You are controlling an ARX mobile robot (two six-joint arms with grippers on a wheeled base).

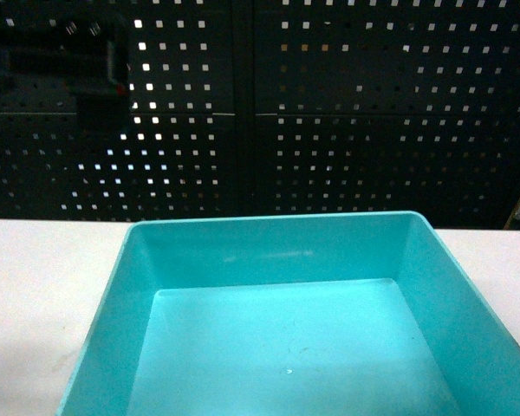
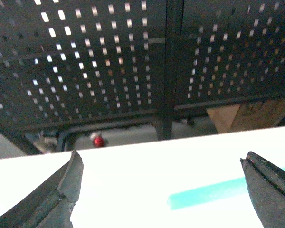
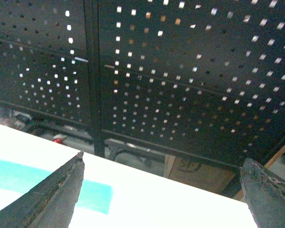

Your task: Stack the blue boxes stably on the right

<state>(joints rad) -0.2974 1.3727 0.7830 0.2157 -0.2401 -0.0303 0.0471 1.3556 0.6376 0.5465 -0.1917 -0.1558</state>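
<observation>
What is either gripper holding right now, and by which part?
Nothing. The left gripper and right gripper are both open with only table between their fingers. The turquoise bin sits ungrasped.

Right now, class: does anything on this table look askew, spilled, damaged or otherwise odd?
Nothing stands out. The light turquoise plastic bin sits flat and upright on the white table, empty, with no spill or cracks showing. Both the left gripper and the right gripper are open, holding nothing.
</observation>
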